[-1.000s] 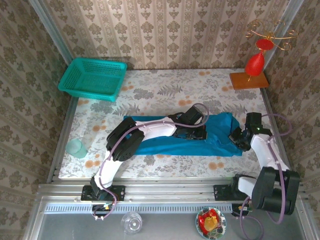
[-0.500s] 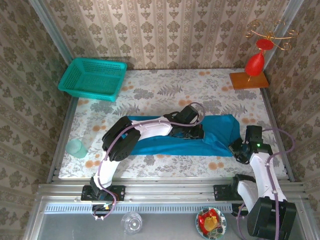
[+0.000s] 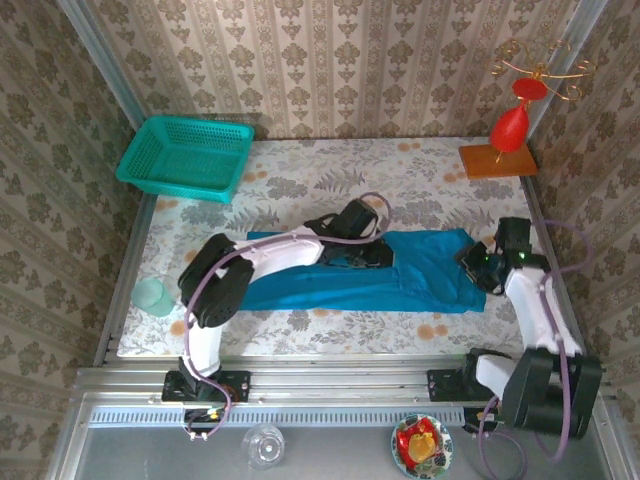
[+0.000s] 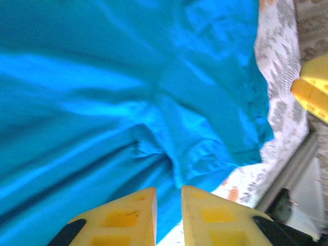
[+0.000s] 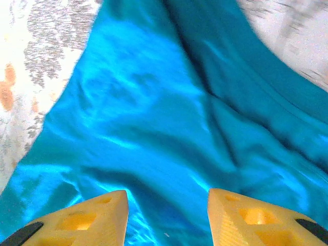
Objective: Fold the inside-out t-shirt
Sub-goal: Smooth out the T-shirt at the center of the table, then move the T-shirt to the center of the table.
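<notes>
The inside-out t-shirt (image 3: 430,278) is a bright blue band of cloth stretched left to right across the middle of the flowered table (image 3: 330,180). My left gripper (image 3: 378,257) hovers low over the shirt's middle. In the left wrist view its yellow fingers (image 4: 130,215) stand a narrow gap apart with nothing between them, and wrinkled blue fabric (image 4: 128,77) lies beyond. My right gripper (image 3: 479,267) is at the shirt's right end. Its jaws (image 5: 167,197) are wide apart over the cloth (image 5: 154,118) and hold nothing.
A teal mesh basket (image 3: 185,157) sits at the back left corner. A red ornament on a wooden base (image 3: 505,135) stands at the back right. A pale cup (image 3: 152,296) is at the left edge. A glass (image 3: 263,445) and a bowl (image 3: 421,445) lie below the front rail.
Both grippers have parted their jaws and let the shirt go. The left one drew back and left a little. The right one dipped toward the front edge, then came back up.
</notes>
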